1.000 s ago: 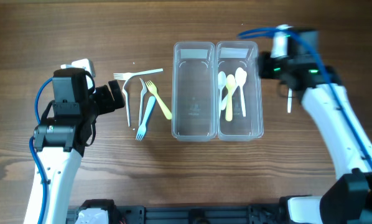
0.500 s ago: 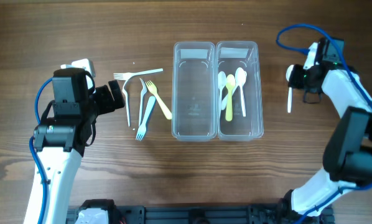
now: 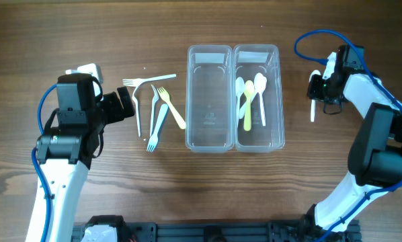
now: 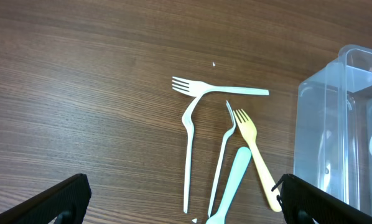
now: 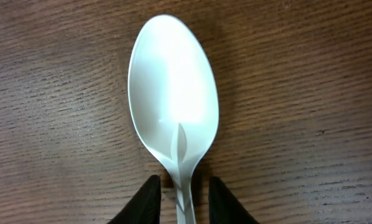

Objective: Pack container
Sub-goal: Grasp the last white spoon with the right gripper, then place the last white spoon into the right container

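Observation:
Two clear containers stand side by side mid-table. The left container is empty. The right container holds four spoons, white, yellow and pale. A white spoon lies on the table right of them; in the right wrist view its bowl faces up. My right gripper is open, its fingertips straddling the spoon's handle with small gaps either side. Several forks lie left of the containers and show in the left wrist view. My left gripper is wide open just before them.
The forks are white, yellow and light blue, overlapping in a loose cluster. The clear container's corner stands at the right of the left wrist view. Bare wood surrounds both arms.
My right arm has moved from beside the right container out to the right and down onto the white spoon. The left arm and the forks have not moved.

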Motion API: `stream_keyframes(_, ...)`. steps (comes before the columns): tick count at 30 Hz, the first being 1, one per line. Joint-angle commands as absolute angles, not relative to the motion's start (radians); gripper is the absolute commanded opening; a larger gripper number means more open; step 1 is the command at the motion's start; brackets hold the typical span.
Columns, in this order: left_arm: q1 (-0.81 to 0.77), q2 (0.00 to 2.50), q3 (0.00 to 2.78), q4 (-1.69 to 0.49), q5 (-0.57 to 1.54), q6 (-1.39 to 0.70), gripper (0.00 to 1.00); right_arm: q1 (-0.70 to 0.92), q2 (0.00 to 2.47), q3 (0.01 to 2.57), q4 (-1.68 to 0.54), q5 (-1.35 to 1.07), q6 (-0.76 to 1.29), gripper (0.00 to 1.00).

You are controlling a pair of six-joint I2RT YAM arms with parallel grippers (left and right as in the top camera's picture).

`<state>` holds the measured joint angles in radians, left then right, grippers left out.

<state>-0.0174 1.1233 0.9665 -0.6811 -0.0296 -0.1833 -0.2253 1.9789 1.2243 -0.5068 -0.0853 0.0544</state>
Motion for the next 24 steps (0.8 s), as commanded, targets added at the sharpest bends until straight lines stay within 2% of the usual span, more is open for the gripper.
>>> stream_keyframes(1,-0.01,1.124,0.987,-0.678,-0.036,-0.161,1.0,-0.222,2.032,1.218,-0.561,-0.062,0.088,0.17)
stream_keyframes(4,-0.01,1.124,0.987,-0.678,-0.036,-0.161,1.0,-0.222,2.032,1.218,-0.612,0.078,0.167,0.08)
stream_keyframes(7,-0.01,1.124,0.987,-0.678,-0.036,-0.161,1.0,-0.222,2.032,1.218,-0.634,0.112,0.187,0.05)
stream_keyframes(15,-0.01,1.124,0.987,-0.678,-0.036,-0.161,1.0,-0.222,1.982,1.265,-0.697,-0.001,0.193,0.04)
stream_keyframes(24,-0.01,1.124,0.987,-0.678,-0.036,-0.161,1.0,-0.174,1.563,1.364,-0.797,-0.194,0.183,0.04)
